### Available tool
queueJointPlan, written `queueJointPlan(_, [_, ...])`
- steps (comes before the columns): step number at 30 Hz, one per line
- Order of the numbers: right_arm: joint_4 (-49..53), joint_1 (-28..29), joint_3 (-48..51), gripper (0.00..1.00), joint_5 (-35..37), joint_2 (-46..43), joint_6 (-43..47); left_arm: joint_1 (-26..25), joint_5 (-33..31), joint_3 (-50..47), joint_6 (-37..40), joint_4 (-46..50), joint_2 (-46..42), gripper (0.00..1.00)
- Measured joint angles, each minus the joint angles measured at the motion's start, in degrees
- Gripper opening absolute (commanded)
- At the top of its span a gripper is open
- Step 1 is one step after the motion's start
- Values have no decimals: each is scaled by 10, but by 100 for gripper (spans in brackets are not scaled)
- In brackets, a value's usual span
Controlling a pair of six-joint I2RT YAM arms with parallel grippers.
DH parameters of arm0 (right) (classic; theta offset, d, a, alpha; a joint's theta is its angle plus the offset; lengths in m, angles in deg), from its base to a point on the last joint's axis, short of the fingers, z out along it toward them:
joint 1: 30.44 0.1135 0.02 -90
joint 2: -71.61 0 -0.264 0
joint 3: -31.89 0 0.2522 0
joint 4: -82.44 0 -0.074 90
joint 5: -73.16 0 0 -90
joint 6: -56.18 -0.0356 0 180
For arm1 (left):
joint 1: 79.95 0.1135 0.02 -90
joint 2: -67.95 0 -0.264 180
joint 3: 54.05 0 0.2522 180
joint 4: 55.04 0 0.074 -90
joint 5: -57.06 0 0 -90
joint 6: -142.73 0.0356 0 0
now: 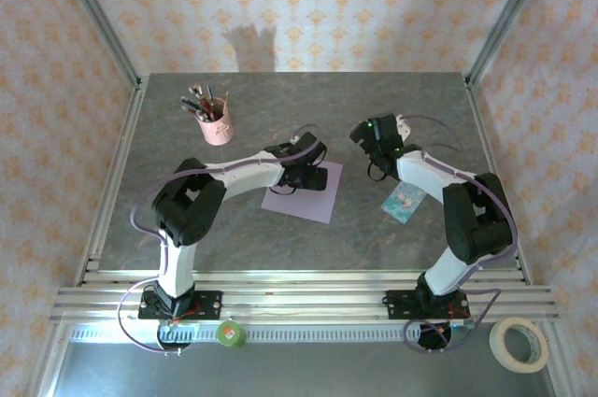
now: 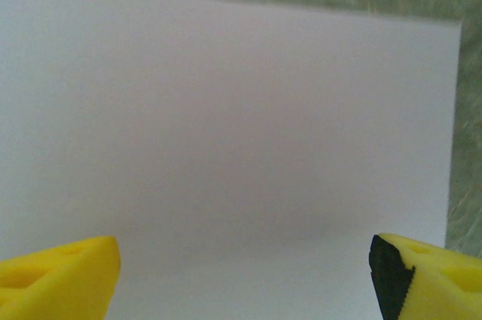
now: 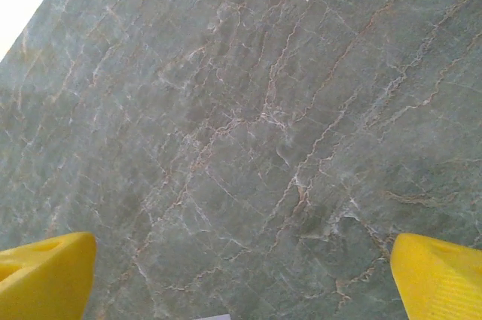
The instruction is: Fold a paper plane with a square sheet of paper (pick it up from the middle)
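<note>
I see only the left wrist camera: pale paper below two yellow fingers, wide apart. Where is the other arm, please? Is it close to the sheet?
Observer: The right pincer hangs open over bare table, to the right of the square sheet of paper, apart from it.
Operator: Does anything lie between them?
Observer: A small teal-and-white packet lies flat right of the sheet, beside the right arm, not touching the paper.
Operator: And on the far side?
Observer: A pink pen cup stands upright at the far left, clear of the sheet.
</note>
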Motion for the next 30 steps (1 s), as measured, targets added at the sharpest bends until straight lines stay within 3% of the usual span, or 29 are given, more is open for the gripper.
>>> queueJointPlan(13, [-3, 0, 1, 100, -7, 0, 32, -9, -15, 84, 28, 82, 60, 86])
queueJointPlan(30, [-6, 0, 16, 99, -19, 5, 40, -11, -27, 78, 13, 68, 72, 82])
